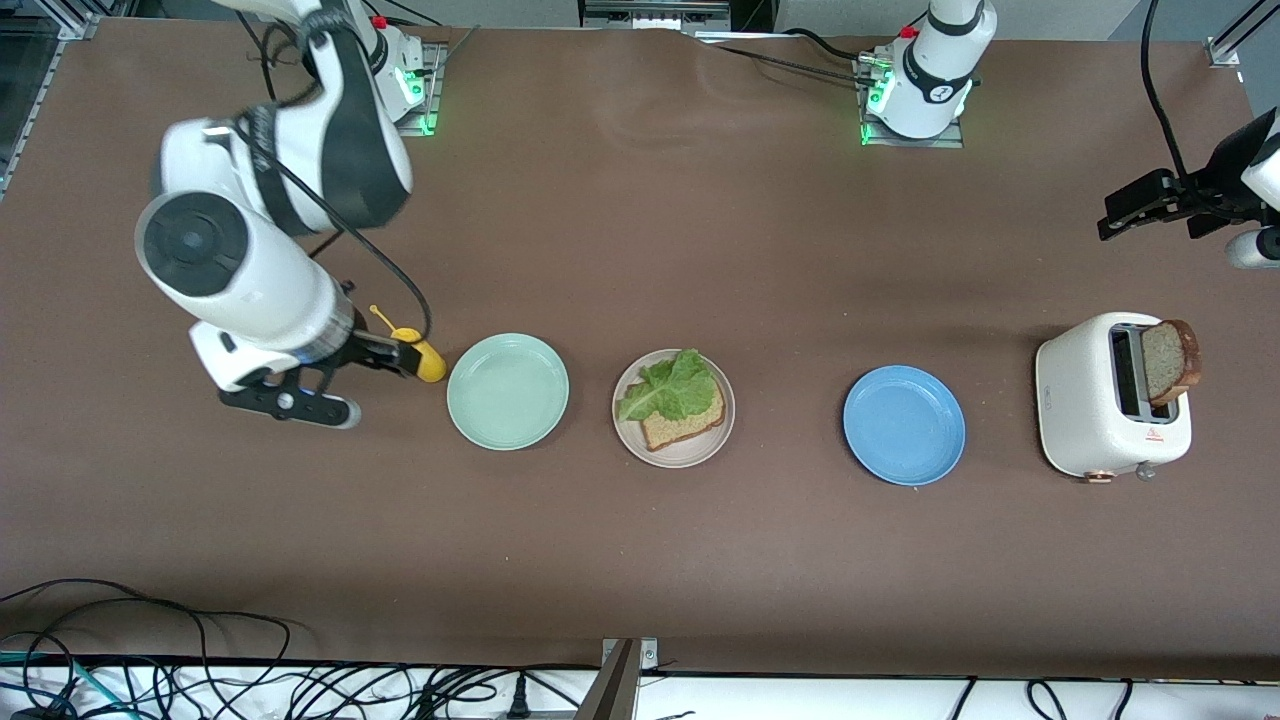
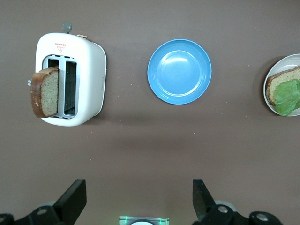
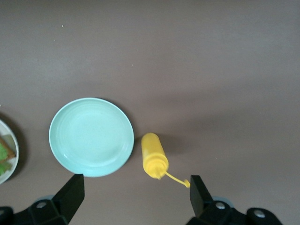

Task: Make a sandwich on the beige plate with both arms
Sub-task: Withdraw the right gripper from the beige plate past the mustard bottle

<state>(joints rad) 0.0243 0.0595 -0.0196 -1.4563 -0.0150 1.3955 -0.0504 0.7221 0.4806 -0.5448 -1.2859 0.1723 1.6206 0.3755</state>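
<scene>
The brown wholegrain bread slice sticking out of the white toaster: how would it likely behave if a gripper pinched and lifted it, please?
The brown wholegrain bread slice looks thin and porous, so probably light and easily crushed. It leans out of the white toaster, so it should lift free easily, though it might sag or tear if pinched at one corner.

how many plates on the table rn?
3, in a row: mint-green plate toward the right arm's end, beside the yellow bottle; beige plate in the middle, holding bread and lettuce; blue plate beside the toaster. None look hidden.
</scene>
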